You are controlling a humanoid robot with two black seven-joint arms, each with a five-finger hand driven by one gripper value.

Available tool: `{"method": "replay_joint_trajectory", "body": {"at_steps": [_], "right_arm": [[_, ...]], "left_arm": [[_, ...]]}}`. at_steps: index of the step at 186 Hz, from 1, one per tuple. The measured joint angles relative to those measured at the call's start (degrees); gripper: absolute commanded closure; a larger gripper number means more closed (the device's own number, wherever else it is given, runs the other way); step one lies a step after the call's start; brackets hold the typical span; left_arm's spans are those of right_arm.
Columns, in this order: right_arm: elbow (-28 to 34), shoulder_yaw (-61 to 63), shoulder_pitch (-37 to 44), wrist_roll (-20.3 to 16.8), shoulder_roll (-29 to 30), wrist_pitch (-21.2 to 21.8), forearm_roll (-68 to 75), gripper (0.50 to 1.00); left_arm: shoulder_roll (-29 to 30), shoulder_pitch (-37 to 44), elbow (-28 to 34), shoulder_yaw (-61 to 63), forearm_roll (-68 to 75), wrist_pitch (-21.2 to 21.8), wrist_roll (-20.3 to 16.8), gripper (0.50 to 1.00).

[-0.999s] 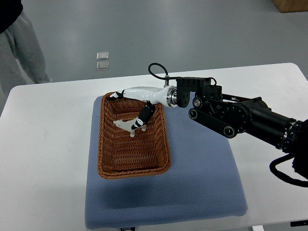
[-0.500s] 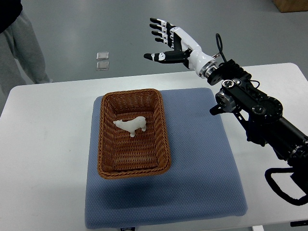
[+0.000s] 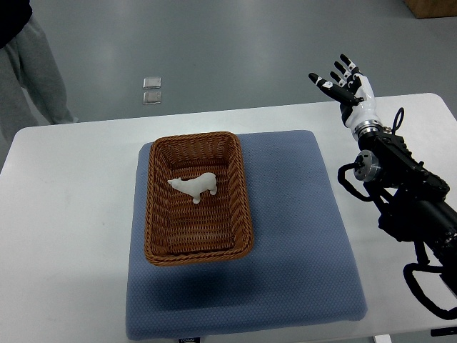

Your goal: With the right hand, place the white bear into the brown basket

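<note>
The white bear (image 3: 194,186) lies on its side inside the brown basket (image 3: 160,244), in the basket's upper half. The wicker basket rests on the left part of a blue mat (image 3: 293,243). My right hand (image 3: 341,82) is raised at the far right, well away from the basket, above the table's back edge. Its fingers are spread and hold nothing. Its black arm (image 3: 400,189) runs down along the right edge. No left arm shows.
The mat lies on a white table (image 3: 64,214). A person's grey trouser leg (image 3: 32,61) stands at the top left beyond the table. Two small pale squares (image 3: 152,89) lie on the floor behind it.
My right hand let go of the bear in the basket, lifted out, and swung back to the right side of the table. The bear has stayed where it was left.
</note>
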Motion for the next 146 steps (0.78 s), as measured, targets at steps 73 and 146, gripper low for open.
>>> {"method": "replay_joint_trajectory", "body": {"at_steps": [73, 146], "right_arm": [[-0.6, 0.0, -1.9, 0.2, 0.1, 5.1, 2.6, 0.579], [-0.5, -0.5, -2.0, 0.4, 0.2, 4.8, 2.6, 0.576]], "left_arm": [[0.0, 0.0, 0.0, 0.0, 0.0, 0.0, 0.0, 0.5], [0.0, 0.0, 0.0, 0.0, 0.0, 0.0, 0.0, 0.5]]}}
